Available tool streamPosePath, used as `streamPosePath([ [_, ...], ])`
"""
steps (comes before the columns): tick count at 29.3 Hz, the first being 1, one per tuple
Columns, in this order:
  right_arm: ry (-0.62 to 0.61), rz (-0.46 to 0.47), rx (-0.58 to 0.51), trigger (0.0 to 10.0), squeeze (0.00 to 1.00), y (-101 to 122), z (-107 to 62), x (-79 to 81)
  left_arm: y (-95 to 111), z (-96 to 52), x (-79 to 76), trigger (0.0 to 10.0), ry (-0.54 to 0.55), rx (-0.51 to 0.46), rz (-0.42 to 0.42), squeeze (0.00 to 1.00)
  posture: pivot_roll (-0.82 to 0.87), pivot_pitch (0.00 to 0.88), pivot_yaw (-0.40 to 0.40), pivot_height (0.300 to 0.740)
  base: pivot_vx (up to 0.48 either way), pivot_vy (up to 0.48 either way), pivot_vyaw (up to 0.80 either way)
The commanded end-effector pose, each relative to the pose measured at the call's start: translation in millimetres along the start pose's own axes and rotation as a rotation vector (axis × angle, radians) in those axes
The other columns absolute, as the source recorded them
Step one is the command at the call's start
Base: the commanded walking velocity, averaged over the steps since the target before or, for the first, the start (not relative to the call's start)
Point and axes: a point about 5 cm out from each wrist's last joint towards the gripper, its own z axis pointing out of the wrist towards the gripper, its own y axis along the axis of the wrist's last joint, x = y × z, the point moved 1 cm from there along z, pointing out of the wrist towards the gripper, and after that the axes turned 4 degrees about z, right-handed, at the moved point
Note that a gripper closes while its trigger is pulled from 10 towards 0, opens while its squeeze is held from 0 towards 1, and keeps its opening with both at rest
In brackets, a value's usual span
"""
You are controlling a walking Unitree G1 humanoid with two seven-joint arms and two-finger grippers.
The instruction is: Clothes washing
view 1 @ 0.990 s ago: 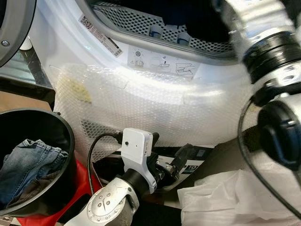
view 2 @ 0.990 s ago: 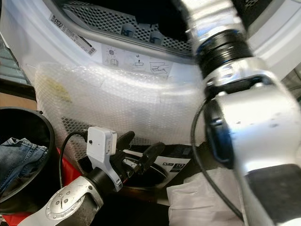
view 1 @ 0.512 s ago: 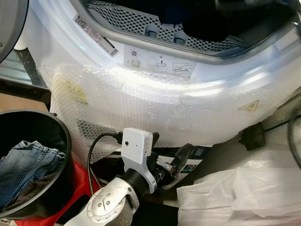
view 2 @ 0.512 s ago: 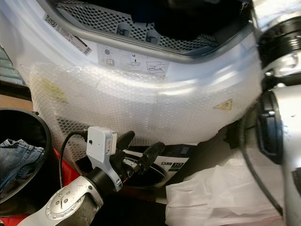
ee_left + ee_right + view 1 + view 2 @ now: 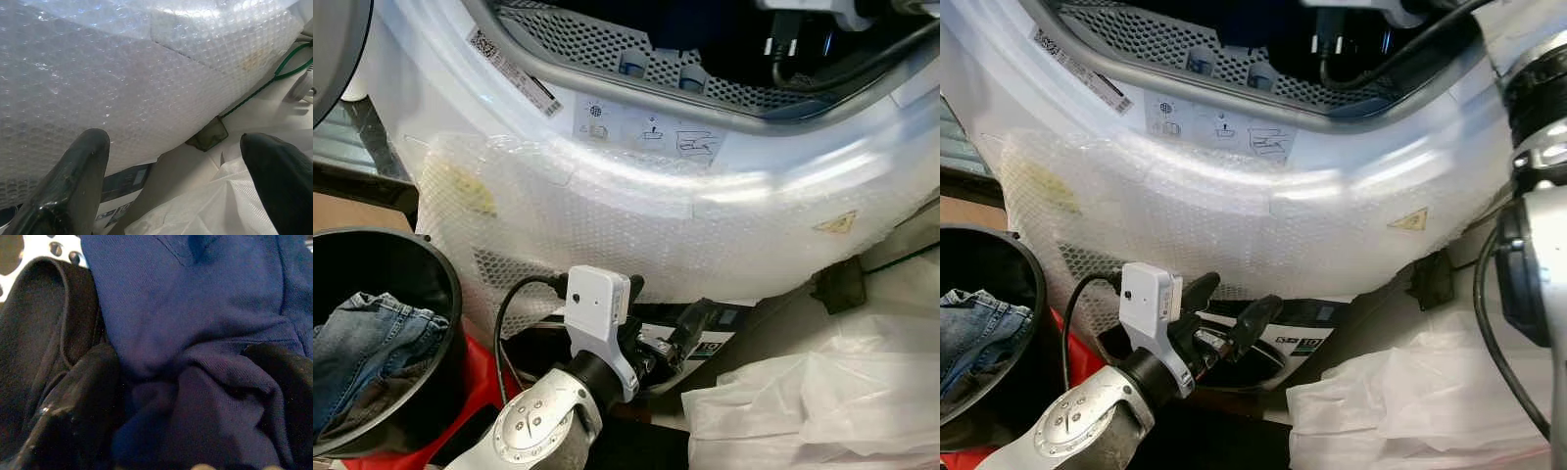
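The right gripper (image 5: pixel 181 396) reaches inside the perforated steel drum (image 5: pixel 607 44) of the white bubble-wrapped washing machine (image 5: pixel 656 211), its fingers spread open around a navy blue garment (image 5: pixel 195 308). The left gripper (image 5: pixel 668 323) hangs spread and empty near crumpled clear plastic sheeting (image 5: pixel 822 401). Blue jeans (image 5: pixel 367 343) lie in a black round basket (image 5: pixel 450 294).

Head stereo pair: looking forward and steeply down at close range onto the bubble-wrapped front of the washing machine (image 5: pixel 636 211), the right eye sitting slightly to the side and framing nearly the same scene. Left wrist camera: looking along its two black fingers (image 5: pixel 73 181), pointing close at that same bubble wrap (image 5: pixel 122 83) and the plastic sheet (image 5: pixel 205 210) beside it. Right wrist camera: pressing very near to dark blue fabric (image 5: pixel 195 323) against the perforated drum (image 5: pixel 49 247).
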Motion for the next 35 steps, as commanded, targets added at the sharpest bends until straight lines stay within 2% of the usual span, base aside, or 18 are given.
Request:
streamPosePath([
  [1,-0.048,-0.047,0.017,10.0,0.00,5,-0.6,-6.9,2,0.1,-7.0,10.0,-0.035,-0.010,-0.008,0.00,-0.10,0.184,-0.225,0.740,0.000,0.000,0.00],
  [6,-0.105,-0.037,0.044,10.0,0.00,15,14.8,-2.5,2,0.5,-7.8,10.0,-0.033,-0.011,-0.011,0.00,-0.10,0.187,-0.227,0.740,0.000,0.000,0.00],
  [8,-0.105,-0.037,0.044,10.0,0.00,15,14.8,-2.5,2,0.5,-7.8,10.0,-0.033,-0.011,-0.011,0.00,-0.10,0.187,-0.227,0.740,0.000,0.000,0.00],
  [9,-0.164,-0.046,0.084,10.0,0.00,18,19.9,-4.2,2,0.2,-7.8,10.0,-0.032,-0.011,-0.012,0.00,-0.09,0.187,-0.229,0.740,0.000,0.000,0.00],
  [11,-0.200,-0.041,0.115,10.0,0.00,22,25.7,-3.4,3,0.0,-7.6,10.0,-0.029,-0.012,-0.011,0.00,-0.09,0.188,-0.231,0.740,0.000,0.000,0.00],
  [13,-0.205,-0.098,0.142,10.0,0.00,27,33.8,3.1,3,-0.5,-6.8,10.0,-0.022,-0.012,-0.010,0.00,-0.09,0.189,-0.231,0.740,0.000,0.000,0.00],
  [18,-0.202,-0.144,0.168,10.0,0.00,31,44.7,14.4,4,-0.8,-5.8,10.0,-0.018,-0.014,-0.008,0.00,-0.08,0.190,-0.232,0.740,0.000,0.000,0.00],
  [19,-0.211,-0.163,0.191,10.0,0.00,31,50.4,20.5,4,-0.9,-5.6,10.0,-0.017,-0.014,-0.007,0.00,-0.08,0.191,-0.232,0.740,0.000,0.000,0.00],
  [23,-0.257,-0.188,0.251,10.0,0.00,30,57.5,27.5,4,-0.8,-5.7,10.0,-0.017,-0.014,-0.009,0.00,-0.08,0.194,-0.233,0.740,0.000,0.000,0.00],
  [27,-0.354,-0.120,0.297,10.0,0.00,29,61.7,31.1,4,-1.2,-6.5,10.0,-0.018,-0.012,-0.008,0.00,-0.08,0.201,-0.237,0.740,0.000,0.000,0.00],
  [29,-0.403,-0.117,0.309,10.0,0.00,28,61.6,30.3,4,-1.5,-6.9,10.0,-0.017,-0.011,-0.011,0.00,-0.08,0.203,-0.241,0.740,0.000,0.000,0.00],
  [34,-0.559,-0.061,0.290,10.0,0.00,30,61.2,27.9,3,-2.8,-6.8,10.0,-0.010,-0.007,-0.014,0.00,-0.08,0.203,-0.247,0.740,0.000,0.000,0.00],
  [35,-0.605,-0.078,0.280,10.0,0.00,33,61.4,27.2,3,-2.8,-6.8,10.0,-0.011,-0.008,-0.013,0.00,-0.08,0.201,-0.246,0.740,0.000,0.000,0.00],
])
